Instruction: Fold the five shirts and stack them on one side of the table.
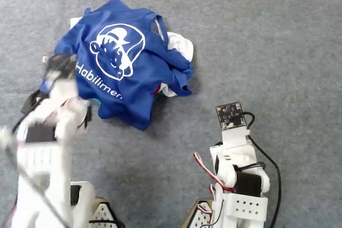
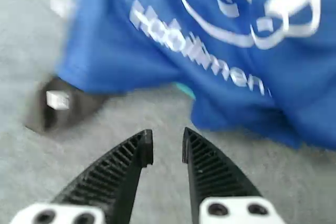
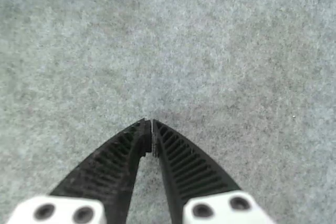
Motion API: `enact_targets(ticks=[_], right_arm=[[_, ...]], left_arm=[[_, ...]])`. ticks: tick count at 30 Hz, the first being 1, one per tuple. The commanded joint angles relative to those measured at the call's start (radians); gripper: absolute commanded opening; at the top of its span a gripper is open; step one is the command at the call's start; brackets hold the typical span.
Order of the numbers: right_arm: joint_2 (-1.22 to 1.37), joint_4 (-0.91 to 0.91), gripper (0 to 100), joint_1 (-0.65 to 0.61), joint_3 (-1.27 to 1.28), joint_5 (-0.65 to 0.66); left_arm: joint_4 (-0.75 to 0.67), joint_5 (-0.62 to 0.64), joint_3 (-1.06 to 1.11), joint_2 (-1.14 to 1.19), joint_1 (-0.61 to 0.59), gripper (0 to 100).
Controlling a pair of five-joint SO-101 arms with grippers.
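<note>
Grey felt covers my desk (image 1: 278, 52). The shirts (image 1: 165, 78) lie heaped far left, a blue shirt (image 1: 120, 73) on top, a white shirt (image 1: 179, 44) poking out beneath. My left hand (image 2: 167, 148), slightly parted and empty, hangs beside the blue hem; my right hand (image 3: 151, 135) is closed over bare felt.

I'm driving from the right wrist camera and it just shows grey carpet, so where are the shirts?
Observer: They're heaped together in front of the left arm, with a blue shirt on top.
Operator: Is the left hand holding it?
Observer: No. The left hand is open over the carpet, just short of the blue shirt's edge.
Operator: Is anything folded?
Observer: Nothing looks folded; a white shirt pokes out crumpled from under the blue one.
</note>
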Motion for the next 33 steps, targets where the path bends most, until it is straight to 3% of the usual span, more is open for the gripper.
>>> enact_targets(ticks=[1, 6, 12, 16, 21, 26, 31, 33], right_arm=[[-0.054, 0.003, 2.2, 0.012, -0.002, 0.005], [-0.054, 0.003, 2.2, 0.012, -0.002, 0.005], [-0.054, 0.003, 2.2, 0.012, -0.002, 0.005], [-0.054, 0.003, 2.2, 0.012, -0.002, 0.005], [-0.054, 0.003, 2.2, 0.012, -0.002, 0.005], [-0.054, 0.003, 2.2, 0.012, -0.002, 0.005], [-0.054, 0.003, 2.2, 0.012, -0.002, 0.005], [-0.054, 0.003, 2.2, 0.012, -0.002, 0.005]], left_arm=[[0.037, 0.043, -0.225, 0.244, 0.036, 13], [0.037, 0.176, -0.472, 0.437, 0.058, 14], [0.035, 0.482, -0.656, 0.651, 0.105, 24], [0.017, 0.609, -0.722, 0.792, 0.156, 26], [-0.109, 0.624, -0.740, 0.982, 0.176, 20], [-0.149, 0.620, -0.800, 1.079, 0.156, 2], [-0.137, 0.620, -0.814, 1.066, 0.156, 3], [-0.071, 0.620, -0.822, 1.016, 0.157, 3]])
